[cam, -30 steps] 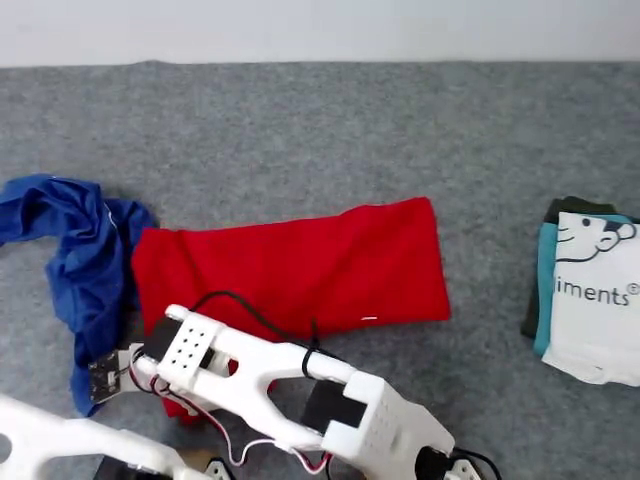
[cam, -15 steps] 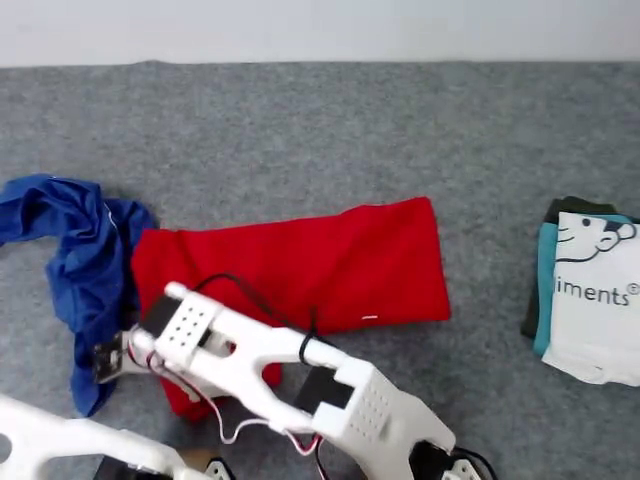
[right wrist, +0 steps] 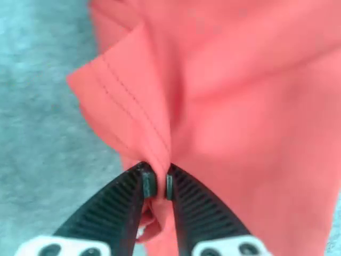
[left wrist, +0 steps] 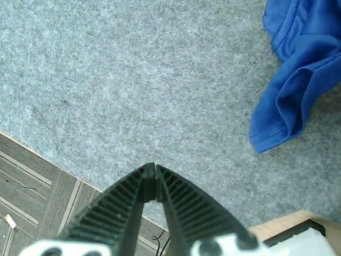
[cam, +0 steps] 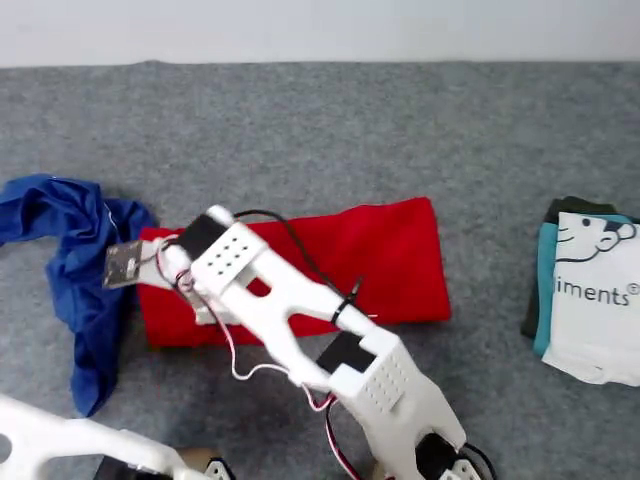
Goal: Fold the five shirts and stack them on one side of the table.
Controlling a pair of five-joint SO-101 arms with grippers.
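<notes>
Grey felt covers your counter (cam: 300,120), with a pale wall (cam: 320,30) along its 12 o'clock edge. Your right tool (right wrist: 156,181) is pinching a stitched hem fold of the red shirt (cam: 390,260), both jaws closed onto the cloth. Seen from above, that arm slants in from 5 o'clock to the shirt's 9 o'clock end. The shirt itself lies as a long band across the middle of the counter. Your left tool (left wrist: 155,173) is pressed together with nothing in it, over bare felt close to the counter's edge, where wooden floor (left wrist: 32,181) shows past it. The blue shirt (cam: 85,260) lies crumpled just beside the red one, at its 9 o'clock end. The stack (cam: 600,300) sits at the counter's 3 o'clock edge, well apart from the red shirt. A white printed shirt is on top, with teal and dark ones under it.
</notes>
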